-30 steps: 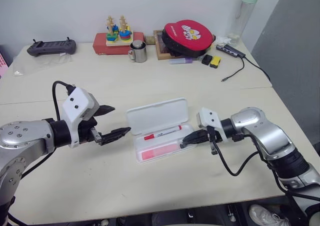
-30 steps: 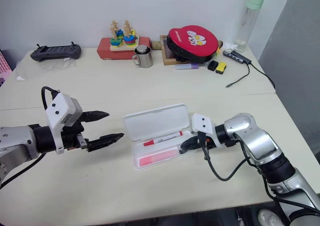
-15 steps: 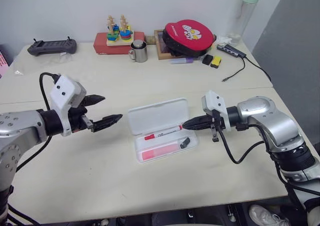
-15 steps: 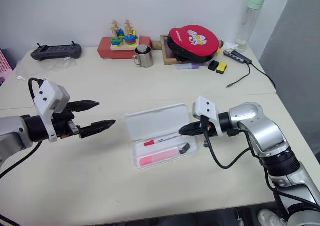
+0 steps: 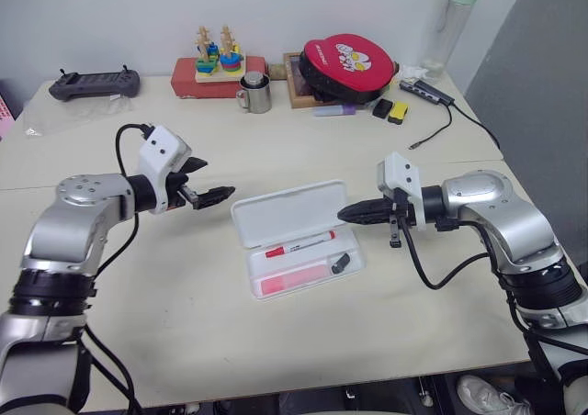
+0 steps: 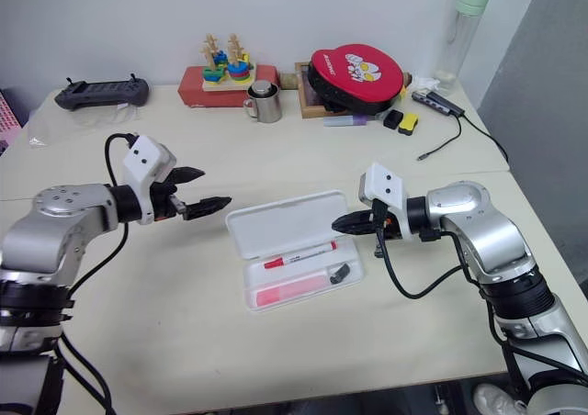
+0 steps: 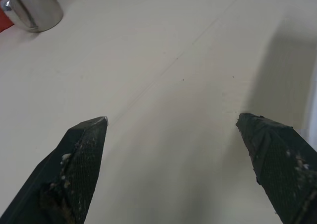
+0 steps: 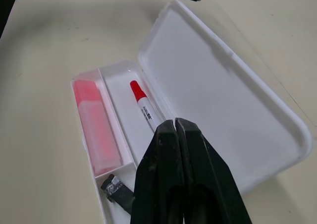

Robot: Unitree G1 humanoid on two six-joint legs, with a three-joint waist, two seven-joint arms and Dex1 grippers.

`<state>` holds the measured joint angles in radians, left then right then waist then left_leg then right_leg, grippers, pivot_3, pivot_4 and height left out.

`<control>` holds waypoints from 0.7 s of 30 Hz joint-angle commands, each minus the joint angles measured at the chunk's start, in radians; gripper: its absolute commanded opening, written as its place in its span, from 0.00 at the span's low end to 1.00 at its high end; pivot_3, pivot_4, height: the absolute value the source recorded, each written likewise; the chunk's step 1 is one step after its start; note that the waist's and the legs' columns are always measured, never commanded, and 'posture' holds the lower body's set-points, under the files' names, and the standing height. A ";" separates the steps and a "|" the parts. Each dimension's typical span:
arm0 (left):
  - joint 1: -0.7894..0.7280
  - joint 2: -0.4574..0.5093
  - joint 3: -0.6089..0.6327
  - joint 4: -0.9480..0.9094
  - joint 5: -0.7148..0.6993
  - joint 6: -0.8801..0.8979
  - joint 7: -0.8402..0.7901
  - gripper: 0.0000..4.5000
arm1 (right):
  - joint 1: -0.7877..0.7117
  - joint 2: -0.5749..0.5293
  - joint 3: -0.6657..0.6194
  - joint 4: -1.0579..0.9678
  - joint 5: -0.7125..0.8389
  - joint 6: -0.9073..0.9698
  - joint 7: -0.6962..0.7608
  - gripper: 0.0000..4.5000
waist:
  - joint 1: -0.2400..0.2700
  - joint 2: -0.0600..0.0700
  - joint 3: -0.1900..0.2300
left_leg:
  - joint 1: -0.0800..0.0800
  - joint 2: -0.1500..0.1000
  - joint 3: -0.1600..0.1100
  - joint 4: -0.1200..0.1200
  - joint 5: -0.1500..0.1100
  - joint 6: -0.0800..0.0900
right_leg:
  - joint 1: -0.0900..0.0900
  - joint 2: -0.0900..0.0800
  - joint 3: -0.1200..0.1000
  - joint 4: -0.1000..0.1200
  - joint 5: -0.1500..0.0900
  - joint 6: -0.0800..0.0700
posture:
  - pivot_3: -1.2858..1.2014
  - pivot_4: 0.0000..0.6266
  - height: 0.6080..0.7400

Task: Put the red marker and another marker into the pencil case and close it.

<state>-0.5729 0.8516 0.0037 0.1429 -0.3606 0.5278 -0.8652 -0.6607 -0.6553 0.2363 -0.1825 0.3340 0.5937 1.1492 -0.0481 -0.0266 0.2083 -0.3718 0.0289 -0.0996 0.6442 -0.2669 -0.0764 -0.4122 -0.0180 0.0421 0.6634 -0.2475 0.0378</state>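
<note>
Lying open: flat white plastic hinged pencil case (image 5: 299, 236) on the pale table (image 5: 276, 342), lid back, between the two grippers.
Right gripper (image 5: 344, 215): black fingers pressed together, empty, tip above the case's right end near the hinge line.
Left gripper (image 5: 219, 195): fingers spread apart, holding nothing, tip near the lid's left corner, not touching.
Red marker: slim white pen with red cap (image 8: 143, 106) in the tray's back compartment, below and to the left of the right gripper's tip.
Pink highlighter (image 8: 97, 130): thick all-pink highlighter in the front compartment, beyond the red marker from the lid.
Small black piece (image 8: 117, 190): in the tray's right end, beneath the right gripper.
Room: bare table between the left gripper and the lid; steel mug (image 7: 30, 7) well beyond the left fingers (image 7: 77, 172); front edge of the table well clear of the case.
</note>
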 commanded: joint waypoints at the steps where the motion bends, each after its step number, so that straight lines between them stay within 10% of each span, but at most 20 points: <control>1: -0.023 -0.006 -0.003 0.028 0.025 -0.045 -0.045 0.82 | -0.001 -0.018 -0.032 -0.040 0.012 -0.008 -0.003 0.00 | -0.005 0.000 0.000 | -0.001 0.000 0.000 0.000 0.000 0.000 | -0.001 0.000 0.000 0.000 0.000 0.000 | 0.52 0.24 1.00; 16: -0.157 -0.096 -0.087 0.211 0.114 -0.083 -0.173 0.11 | -0.001 -0.042 -0.036 -0.064 0.024 0.004 0.008 0.00 | -0.004 0.000 0.000 | -0.009 0.000 -0.001 0.002 0.000 0.000 | -0.009 0.000 -0.001 0.003 0.001 0.000 | 0.52 0.24 1.00; 21: -0.196 -0.120 -0.118 0.234 0.123 -0.081 -0.238 0.11 | 0.000 -0.044 -0.036 -0.073 0.027 0.011 0.007 0.00 | -0.005 0.000 0.000 | -0.009 -0.001 -0.001 0.002 0.000 0.000 | -0.009 0.000 -0.001 0.003 0.001 0.000 | 0.52 0.24 1.00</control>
<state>-0.7434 0.7318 -0.1149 0.3945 -0.2392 0.4519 -1.0739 -0.6527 -0.6905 0.2264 -0.2169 0.3391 0.6035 1.1542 -0.0533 -0.0266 0.2083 -0.3812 0.0284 -0.1008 0.6460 -0.2667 -0.0765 -0.4213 -0.0181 0.0412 0.6662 -0.2465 0.0383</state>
